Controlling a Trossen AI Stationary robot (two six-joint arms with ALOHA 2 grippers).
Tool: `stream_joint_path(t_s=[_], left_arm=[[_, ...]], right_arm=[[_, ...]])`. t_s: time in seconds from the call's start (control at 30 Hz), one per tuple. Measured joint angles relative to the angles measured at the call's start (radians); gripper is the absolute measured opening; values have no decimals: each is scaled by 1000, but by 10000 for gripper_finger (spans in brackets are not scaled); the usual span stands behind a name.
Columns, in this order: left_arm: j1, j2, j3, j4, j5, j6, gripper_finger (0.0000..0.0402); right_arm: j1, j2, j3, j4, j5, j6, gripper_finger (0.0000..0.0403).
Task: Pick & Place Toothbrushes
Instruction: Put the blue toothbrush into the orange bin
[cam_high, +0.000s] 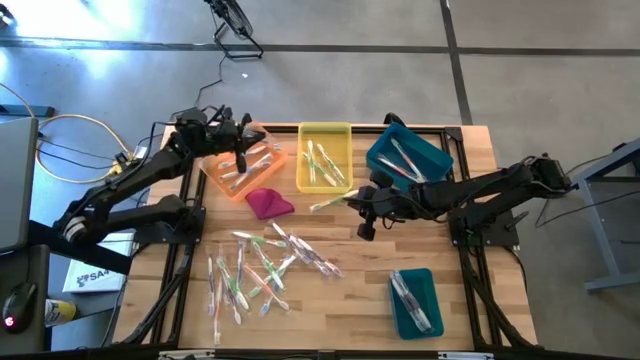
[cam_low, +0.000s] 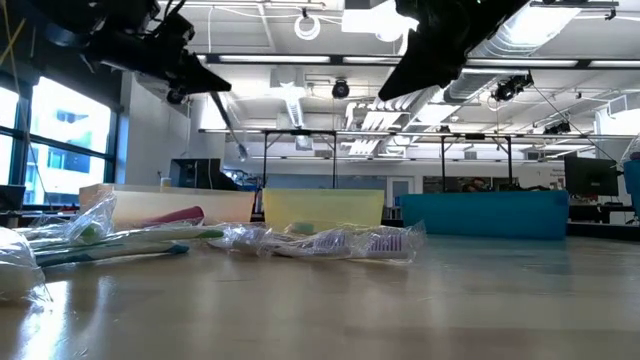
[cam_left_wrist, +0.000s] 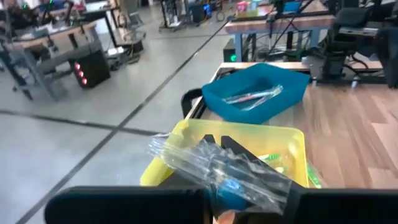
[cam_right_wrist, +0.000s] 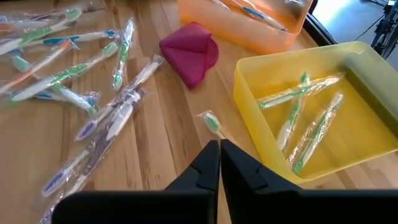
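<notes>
We sort by colour here: our right gripper (cam_high: 352, 199) hovers, shut and empty, above a green toothbrush (cam_high: 327, 204) just beside the yellow bin (cam_high: 324, 129), where green ones lie. Our left gripper (cam_high: 240, 160), clamped on a wrapped blue toothbrush (cam_left_wrist: 233, 185), hangs over the orange bin (cam_high: 222, 180).

Clearly a robotics lab or workshop in an open industrial hall. Polished concrete floor (cam_high: 330, 25) with dark seam lines around a wooden worktable (cam_high: 340, 300) on a black metal frame. Overhead, exposed ceiling ducts (cam_low: 540, 30) and bright strip lights. Large windows (cam_low: 60, 140) at the left. Farther back, more workbenches (cam_left_wrist: 292, 22) loaded with equipment, and a computer tower (cam_left_wrist: 90, 65) glowing red. Loose cables (cam_high: 70, 140) trailing off the left of the table.
</notes>
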Motion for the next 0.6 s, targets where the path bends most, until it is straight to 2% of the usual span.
stream_joint_path(t_s=[0.17, 0.33, 0.5, 0.6], left_arm=[[26, -17, 0, -70, -12, -20, 9], [31, -16, -3, -124, -149, -20, 9], [31, -16, -56, -113, -185, -36, 9], [31, -15, -122, -18, -193, -77, 9]], right_arm=[[0, 0, 0, 0, 0, -2, 2], [0, 0, 0, 0, 0, -3, 2], [0, 0, 0, 0, 0, -4, 2], [-1, 1, 0, 0, 3, -9, 2]])
